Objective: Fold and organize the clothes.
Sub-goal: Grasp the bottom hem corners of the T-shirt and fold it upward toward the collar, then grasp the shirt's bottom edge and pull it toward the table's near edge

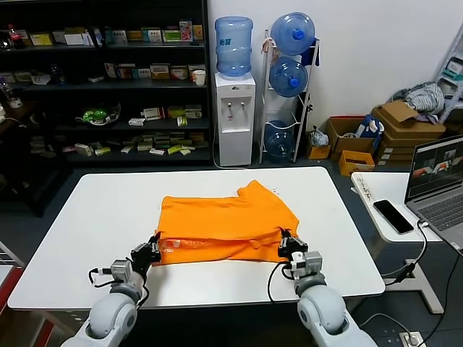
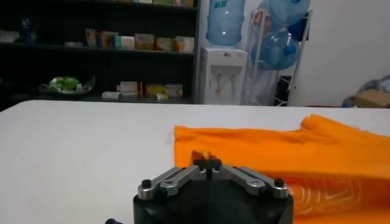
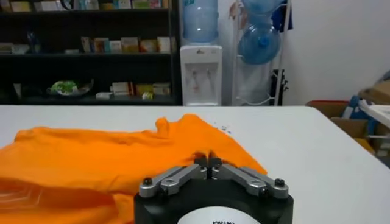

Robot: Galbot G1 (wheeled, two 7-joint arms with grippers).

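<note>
Head view shows a broad white rectangular table (image 1: 94, 217) filling the foreground, with a tall dark shelving unit (image 1: 108, 79) stocked with small boxes against the back wall and a white water dispenser carrying a blue bottle (image 1: 234, 94) beside it. To the robot's right stands a smaller white side table (image 1: 387, 206) bearing an open grey laptop (image 1: 438, 188) and a black smartphone (image 1: 393, 215).

On the big table, near its middle and reaching toward the near edge, lies the bright orange short-sleeved cotton T-shirt (image 1: 224, 220). It is partly folded: an upper layer lies over a lower one along the near hem, and one sleeve points toward the far side. In the left wrist view white printed lettering shows on the lower layer of the T-shirt (image 2: 317, 155).

The left gripper (image 1: 153, 248) sits at the near left corner of the shirt; in its wrist view the left gripper (image 2: 206, 161) has its fingertips pressed together with a sliver of orange cloth pinched between them. The right gripper (image 1: 288, 243) sits at the near right corner; its wrist view shows the right gripper (image 3: 208, 162) likewise closed tight, its tips meeting at the edge of the orange fabric (image 3: 109, 161).
</note>
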